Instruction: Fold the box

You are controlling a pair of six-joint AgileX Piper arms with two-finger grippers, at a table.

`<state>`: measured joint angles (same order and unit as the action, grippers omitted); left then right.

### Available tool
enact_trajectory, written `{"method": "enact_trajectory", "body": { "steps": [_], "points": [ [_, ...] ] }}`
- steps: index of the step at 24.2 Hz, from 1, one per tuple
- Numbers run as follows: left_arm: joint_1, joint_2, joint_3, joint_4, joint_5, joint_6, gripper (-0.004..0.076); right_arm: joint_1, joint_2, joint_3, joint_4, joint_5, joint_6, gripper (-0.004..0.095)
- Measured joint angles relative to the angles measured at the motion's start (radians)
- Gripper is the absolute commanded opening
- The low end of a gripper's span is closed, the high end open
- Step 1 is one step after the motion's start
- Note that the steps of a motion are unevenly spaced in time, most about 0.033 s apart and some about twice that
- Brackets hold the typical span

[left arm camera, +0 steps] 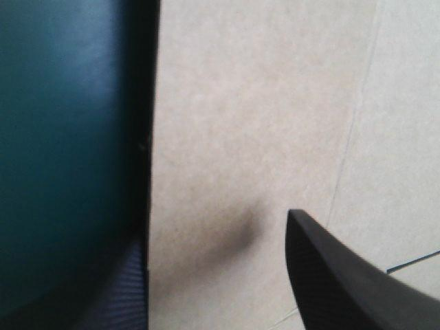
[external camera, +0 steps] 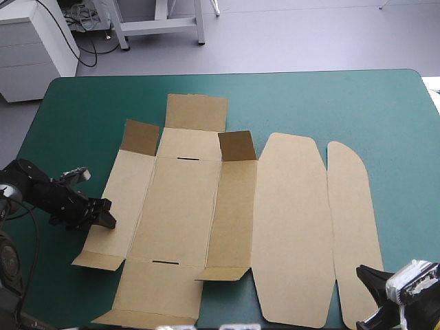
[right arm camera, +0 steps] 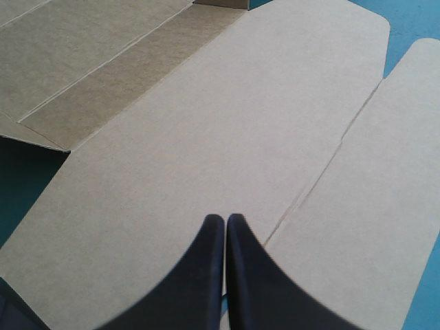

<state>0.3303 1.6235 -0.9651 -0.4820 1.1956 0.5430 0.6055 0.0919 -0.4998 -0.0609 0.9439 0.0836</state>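
High view: the brown box [external camera: 206, 206] is laid nearly flat in the middle of the worktop [external camera: 330, 103], with the left jaws set at its left edge and the right jaws off its near right corner. Left wrist view: the jaws are spread wide astride that edge, probably so the side wall can be raised. Right wrist view: the jaws are pressed together, empty, and aimed at the right panels.

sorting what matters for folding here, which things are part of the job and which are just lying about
Part of the job:
box, lying flat and unfolded
left gripper, open at the box's left edge
right gripper, shut, near the box's right end

Just there:
teal-green cover, only the surface under the box
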Motion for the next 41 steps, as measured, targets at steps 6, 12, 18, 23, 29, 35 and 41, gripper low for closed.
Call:
{"method": "enact_trajectory", "body": {
  "steps": [6,12,18,23,29,35,41],
  "points": [
    [-0.03,-0.002,0.008,-0.039,-0.001,-0.015,0.0403,0.0,0.0,0.0,-0.001,0.001,-0.003,-0.0012],
    [-0.064,0.0,0.013,-0.149,-0.002,0.002,0.0403,0.0,0.0,0.0,-0.001,0.002,-0.004,-0.0012],
    [-0.079,-0.004,0.016,-0.153,-0.002,0.028,0.0403,0.0,0.0,0.0,-0.001,0.002,-0.004,-0.0012],
    [-0.079,-0.004,0.019,-0.166,-0.003,0.056,0.0403,0.0,0.0,0.0,-0.001,0.002,-0.004,-0.0012],
    [-0.079,-0.004,0.019,-0.214,-0.003,0.053,0.0403,0.0,0.0,0.0,-0.001,0.002,-0.004,-0.0012],
    [-0.098,-0.004,0.019,-0.236,-0.006,0.053,0.0403,0.0,0.0,0.0,-0.001,0.002,-0.004,-0.0012],
    [-0.193,-0.004,0.019,-0.192,-0.006,0.053,0.0403,0.0,0.0,0.0,-0.001,0.002,-0.004,-0.0012]
  ]
}}
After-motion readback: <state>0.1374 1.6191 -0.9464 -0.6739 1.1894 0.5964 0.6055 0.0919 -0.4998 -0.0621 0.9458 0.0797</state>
